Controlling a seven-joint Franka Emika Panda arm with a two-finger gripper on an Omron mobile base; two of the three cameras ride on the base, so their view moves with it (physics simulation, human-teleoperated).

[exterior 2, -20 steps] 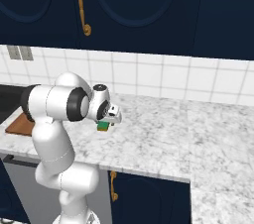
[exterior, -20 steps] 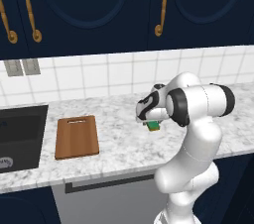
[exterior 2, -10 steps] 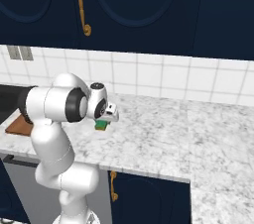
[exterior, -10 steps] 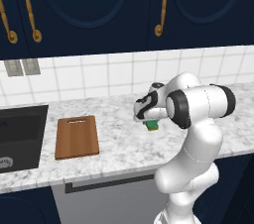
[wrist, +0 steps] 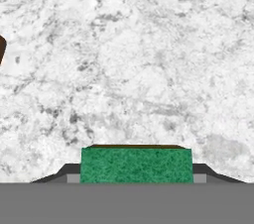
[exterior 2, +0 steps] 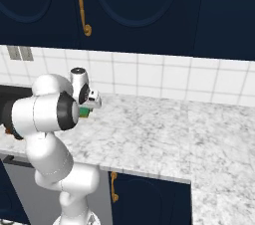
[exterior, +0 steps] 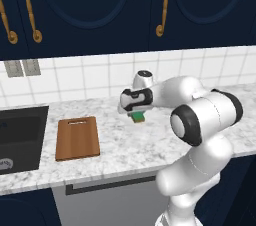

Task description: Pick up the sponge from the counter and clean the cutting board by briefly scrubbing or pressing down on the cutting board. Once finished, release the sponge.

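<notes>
My gripper [exterior: 136, 113] is shut on the sponge [exterior: 138, 117], a small green block held just above the marbled counter [exterior: 150, 146]. The brown cutting board [exterior: 77, 137] lies flat to the left of the sponge, slot handle at its far end, with bare counter between them. In the right base view the sponge [exterior 2: 85, 113] peeks out beside the gripper [exterior 2: 88, 109], behind my upper arm. The hand view has the sponge's [wrist: 136, 165] green face between the dark fingertips [wrist: 66, 171], over the counter [wrist: 124, 69]. A brown sliver of board [wrist: 1, 49] shows at its left edge.
A black sink basin [exterior: 20, 135] is set into the counter left of the board. White tiled wall [exterior: 100, 77] and dark blue upper cabinets with brass handles [exterior: 161, 5] stand behind. The counter [exterior 2: 159, 134] stretches on to the right.
The arm has carried the sponge leftward, toward the cutting board, still shut on it. The board has not moved.
</notes>
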